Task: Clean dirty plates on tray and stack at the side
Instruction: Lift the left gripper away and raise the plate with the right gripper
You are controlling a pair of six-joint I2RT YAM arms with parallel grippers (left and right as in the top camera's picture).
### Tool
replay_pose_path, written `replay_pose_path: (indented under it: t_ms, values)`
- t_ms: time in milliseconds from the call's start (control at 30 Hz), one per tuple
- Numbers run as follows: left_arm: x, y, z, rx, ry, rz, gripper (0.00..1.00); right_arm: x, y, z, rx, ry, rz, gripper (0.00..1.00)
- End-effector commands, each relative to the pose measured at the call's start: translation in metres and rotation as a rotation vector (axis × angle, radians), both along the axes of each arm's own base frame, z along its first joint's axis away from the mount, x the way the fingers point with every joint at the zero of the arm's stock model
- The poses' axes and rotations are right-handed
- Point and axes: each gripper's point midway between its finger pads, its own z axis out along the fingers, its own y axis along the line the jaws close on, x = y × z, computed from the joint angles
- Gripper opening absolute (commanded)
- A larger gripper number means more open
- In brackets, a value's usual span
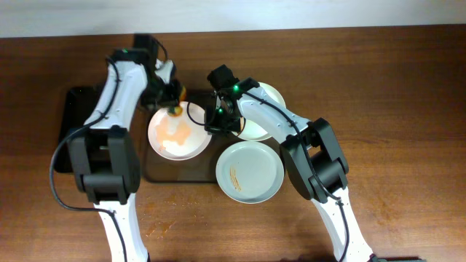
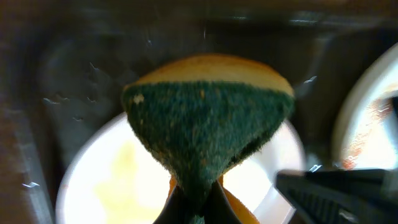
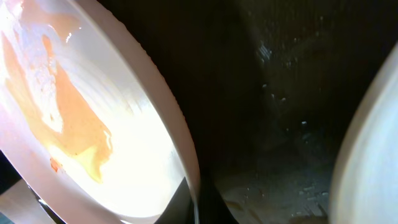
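A white plate (image 1: pixel 178 135) smeared with orange sauce lies on the dark tray (image 1: pixel 178 172). My left gripper (image 1: pixel 175 108) is shut on a yellow and green sponge (image 2: pixel 208 124), held just above the plate's far rim (image 2: pixel 106 180). My right gripper (image 1: pixel 215 121) is shut on that plate's right rim (image 3: pixel 186 162); the sauce shows in the right wrist view (image 3: pixel 74 118). A second white plate (image 1: pixel 256 131) lies partly hidden under my right arm. A pale blue-green plate (image 1: pixel 249 172) with a thin brown streak lies at the tray's front right.
A narrow black tray (image 1: pixel 71 131) lies left of the large tray, under my left arm. The brown table (image 1: pixel 393 109) stretches to the right. The wet tray floor (image 3: pixel 286 99) shows in the right wrist view.
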Motion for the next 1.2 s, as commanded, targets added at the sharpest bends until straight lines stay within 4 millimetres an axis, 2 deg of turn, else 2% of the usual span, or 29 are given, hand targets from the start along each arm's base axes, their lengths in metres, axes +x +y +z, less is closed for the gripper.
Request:
replay_pose_path:
  t_ms: [0, 67, 167, 333, 400, 467, 500, 567, 633, 767, 1000, 1167]
  values:
    - [0.035, 0.022, 0.059, -0.033, -0.161, 0.032, 0.01, 0.006, -0.003, 0.013, -0.047, -0.064, 0.041, 0.04]
    - [0.045, 0.039, 0.077, -0.03, -0.211, 0.064, 0.01, 0.016, -0.018, 0.037, -0.125, -0.149, 0.045, 0.04]
    - [0.042, 0.049, 0.074, -0.028, -0.192, 0.084, 0.01, 0.028, -0.04, 0.081, -0.234, -0.291, 0.073, 0.04]
    - [0.041, 0.051, 0.074, -0.02, -0.19, 0.087, 0.01, 0.042, -0.074, 0.144, -0.452, -0.527, 0.051, 0.04]
    - [0.041, 0.051, 0.074, -0.02, -0.191, 0.087, 0.01, 0.041, -0.08, 0.166, -0.605, -0.649, 0.057, 0.04]
    - [0.042, 0.051, 0.074, -0.02, -0.191, 0.087, 0.01, 0.038, -0.081, 0.176, -0.716, -0.718, 0.056, 0.04]
    - [0.042, 0.051, 0.074, -0.02, -0.191, 0.087, 0.01, 0.034, -0.08, 0.187, -0.818, -0.79, 0.054, 0.04]
    - [0.042, 0.051, 0.074, -0.02, -0.191, 0.087, 0.01, 0.03, -0.077, 0.202, -0.912, -0.871, 0.044, 0.04]
    - [0.042, 0.051, 0.074, -0.02, -0.191, 0.087, 0.01, 0.02, -0.07, 0.225, -1.032, -0.989, 0.025, 0.04]
    - [0.042, 0.051, 0.074, -0.021, -0.191, 0.087, 0.01, 0.006, -0.054, 0.245, -1.096, -1.096, 0.008, 0.04]
    - [0.041, 0.051, 0.074, -0.021, -0.189, 0.087, 0.01, -0.009, -0.049, 0.281, -1.235, -1.251, -0.075, 0.04]
    - [0.037, 0.05, 0.07, -0.02, -0.17, 0.087, 0.01, -0.012, -0.045, 0.284, -1.195, -1.278, -0.14, 0.04]
